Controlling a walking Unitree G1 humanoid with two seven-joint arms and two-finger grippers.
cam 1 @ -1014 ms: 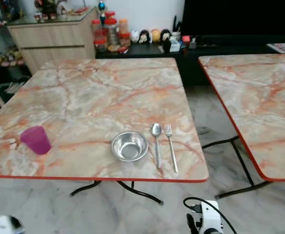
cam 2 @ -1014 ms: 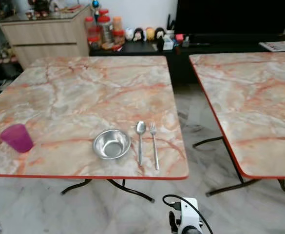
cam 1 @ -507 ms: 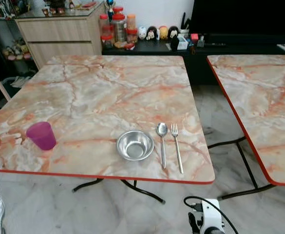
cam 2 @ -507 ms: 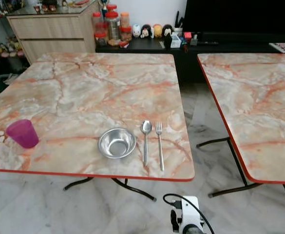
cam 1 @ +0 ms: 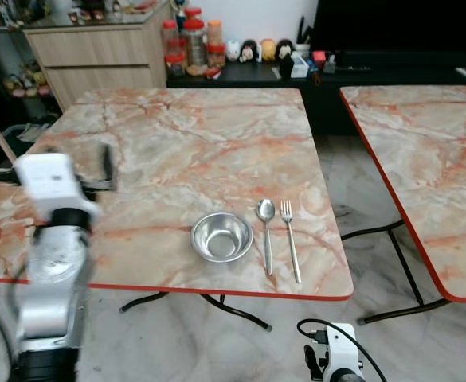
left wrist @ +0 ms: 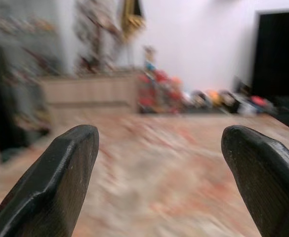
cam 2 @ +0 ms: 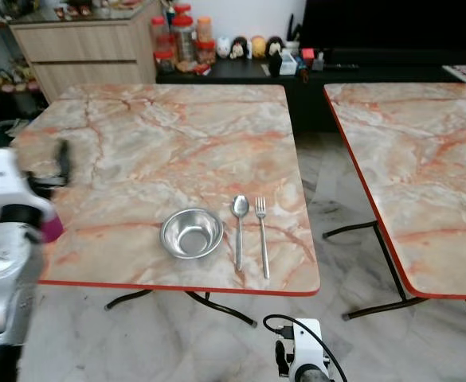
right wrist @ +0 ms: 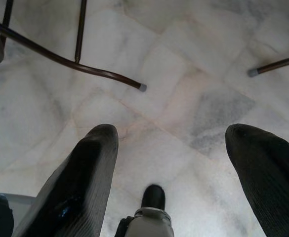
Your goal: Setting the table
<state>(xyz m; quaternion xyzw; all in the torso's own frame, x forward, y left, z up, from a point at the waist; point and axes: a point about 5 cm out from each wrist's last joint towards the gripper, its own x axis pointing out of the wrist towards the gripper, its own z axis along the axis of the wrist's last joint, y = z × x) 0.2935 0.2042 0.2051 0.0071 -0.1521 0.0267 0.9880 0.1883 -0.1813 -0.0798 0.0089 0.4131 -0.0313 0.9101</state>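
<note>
While a steel bowl [cam 1: 221, 236], spoon [cam 1: 266, 229] and fork [cam 1: 291, 236] lie side by side at the lower centre of the marble counter [cam 1: 193, 151], the left gripper [left wrist: 159, 182] is raised at the frame's left, fingers wide. The right gripper [right wrist: 184, 173] hangs wide over the floor [right wrist: 184, 89].

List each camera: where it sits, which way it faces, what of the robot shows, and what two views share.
Left eye, head: down at the marble-patterned table; raised silver left arm.
Right eye, head: same table, round steel bowl, metal spoon, metal fork.
Left wrist: along the open left claw over the blurred tabletop.
Right wrist: down at the pale tiled floor past the open right claw.
Both eyes share the place setting.
</note>
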